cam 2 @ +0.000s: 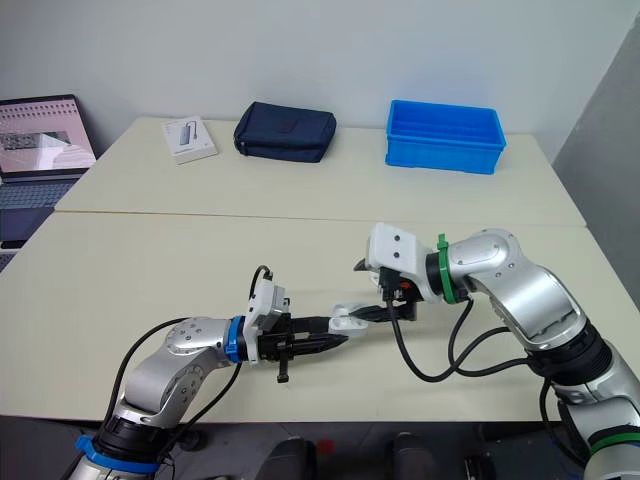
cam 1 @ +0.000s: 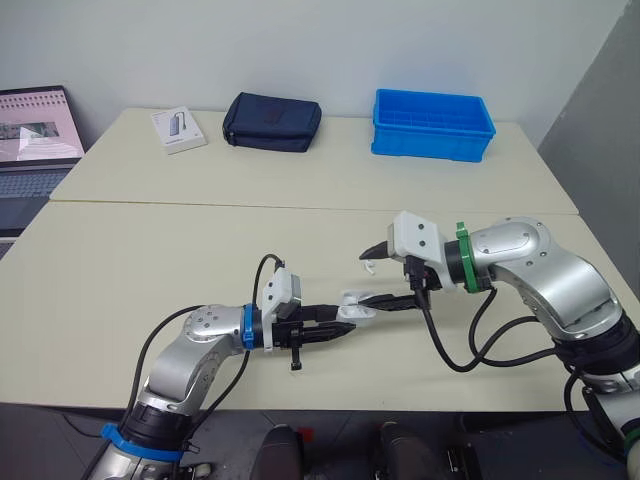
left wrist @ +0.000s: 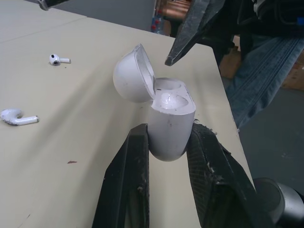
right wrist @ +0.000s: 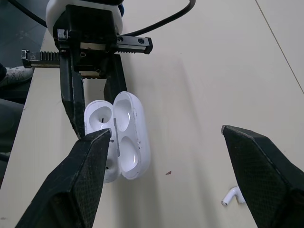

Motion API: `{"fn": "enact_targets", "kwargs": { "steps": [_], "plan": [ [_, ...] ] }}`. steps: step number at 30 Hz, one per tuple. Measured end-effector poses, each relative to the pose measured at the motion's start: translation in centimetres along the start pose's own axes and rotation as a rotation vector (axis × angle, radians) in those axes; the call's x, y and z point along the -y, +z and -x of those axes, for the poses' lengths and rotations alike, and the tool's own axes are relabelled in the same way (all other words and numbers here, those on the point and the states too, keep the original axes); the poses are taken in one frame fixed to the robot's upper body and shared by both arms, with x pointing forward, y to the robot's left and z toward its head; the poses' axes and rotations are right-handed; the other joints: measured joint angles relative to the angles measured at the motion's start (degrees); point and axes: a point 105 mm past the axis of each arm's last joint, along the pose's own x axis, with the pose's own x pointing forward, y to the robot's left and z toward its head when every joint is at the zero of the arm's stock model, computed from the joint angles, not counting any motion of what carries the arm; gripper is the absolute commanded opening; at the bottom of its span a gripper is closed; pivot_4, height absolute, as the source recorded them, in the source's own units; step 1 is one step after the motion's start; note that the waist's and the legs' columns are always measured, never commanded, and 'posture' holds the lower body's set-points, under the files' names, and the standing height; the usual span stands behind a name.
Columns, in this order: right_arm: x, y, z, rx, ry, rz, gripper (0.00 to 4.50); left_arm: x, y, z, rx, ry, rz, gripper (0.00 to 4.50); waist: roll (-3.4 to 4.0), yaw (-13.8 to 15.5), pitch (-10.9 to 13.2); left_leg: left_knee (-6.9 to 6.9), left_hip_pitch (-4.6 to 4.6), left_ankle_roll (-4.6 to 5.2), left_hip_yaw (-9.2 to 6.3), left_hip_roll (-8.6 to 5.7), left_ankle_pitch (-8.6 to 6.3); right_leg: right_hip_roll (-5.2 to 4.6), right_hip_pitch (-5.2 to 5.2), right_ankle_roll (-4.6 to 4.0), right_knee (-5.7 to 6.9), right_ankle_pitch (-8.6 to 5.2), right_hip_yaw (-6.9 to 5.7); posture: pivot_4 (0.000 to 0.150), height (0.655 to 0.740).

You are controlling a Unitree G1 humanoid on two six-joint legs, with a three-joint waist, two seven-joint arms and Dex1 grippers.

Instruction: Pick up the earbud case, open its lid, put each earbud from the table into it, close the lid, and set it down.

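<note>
While the left gripper [cam 1: 346, 326] clamps the open-lidded earbud case [left wrist: 171, 128], the right gripper [cam 1: 376, 280] gapes wide just right of it

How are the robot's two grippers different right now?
The left gripper is shut on the open earbud case; the right gripper is open and holds nothing. The left gripper's arm has a blue ring; the right gripper's arm has a green ring. Both have black fingers and point toward the case.
</note>
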Motion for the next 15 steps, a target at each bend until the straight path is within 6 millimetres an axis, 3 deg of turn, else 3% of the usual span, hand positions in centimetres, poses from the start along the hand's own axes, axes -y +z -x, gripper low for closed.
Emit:
{"fn": "enact_targets", "kwargs": {
  "steps": [5, 11, 15],
  "plan": [
    [-0.1, -1.0, 2.0, -0.004, -0.029, 0.008, 3.89, -1.1, -0.1, 0.8, 0.039, 0.114, -0.002, 0.73, 0.00, 0.07, 0.00, -0.02, -0.01, 0.00, 0.00, 0.00, 0.00, -0.01, 0.00, 0.00, -0.02, 0.00, -0.01, 0.150, 0.7267],
    [-1.5, -3.2, 4.2, 0.024, -0.076, 0.044, 3.89, -4.3, 0.5, 3.3, 0.121, 0.398, -0.045, 0.73, 0.00, 0.15, 0.00, 0.01, 0.00, 0.00, 0.01, 0.00, 0.00, -0.01, 0.02, 0.01, -0.03, 0.00, 0.00, 0.150, 0.7267],
    [-1.4, -6.0, 7.6, -0.075, -0.157, -0.040, 3.89, -5.8, 0.9, 5.6, 0.155, 0.569, -0.074, 0.73, 0.00, 0.21, 0.00, 0.02, 0.01, 0.00, 0.06, -0.01, 0.00, -0.03, 0.04, 0.02, -0.03, 0.01, 0.02, 0.150, 0.7267]
  ]
}}
